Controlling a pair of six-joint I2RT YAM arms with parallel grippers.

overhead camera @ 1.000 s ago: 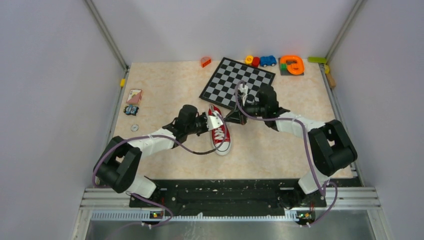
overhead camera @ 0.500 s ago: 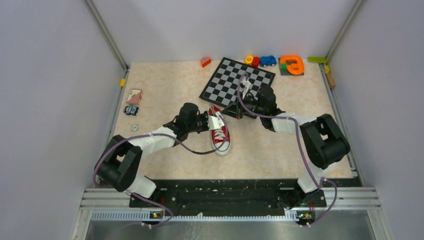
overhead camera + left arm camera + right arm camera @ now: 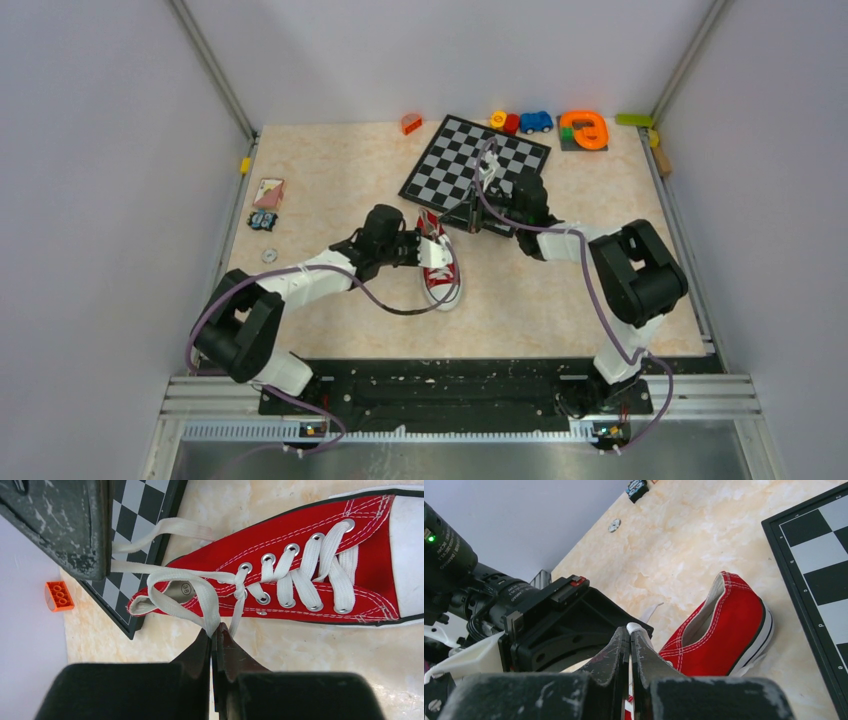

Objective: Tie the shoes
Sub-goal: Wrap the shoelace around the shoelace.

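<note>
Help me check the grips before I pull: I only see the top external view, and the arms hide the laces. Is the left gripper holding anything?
Observer: Yes. In the left wrist view the left gripper is shut on a folded loop of white lace from the red sneaker.
Operator: And the right one?
Observer: The right gripper is shut too, with a tip of the white lace showing between its fingertips.
Operator: Any bow yet?
Observer: None shows; the strands just cross near the top eyelets.
</note>
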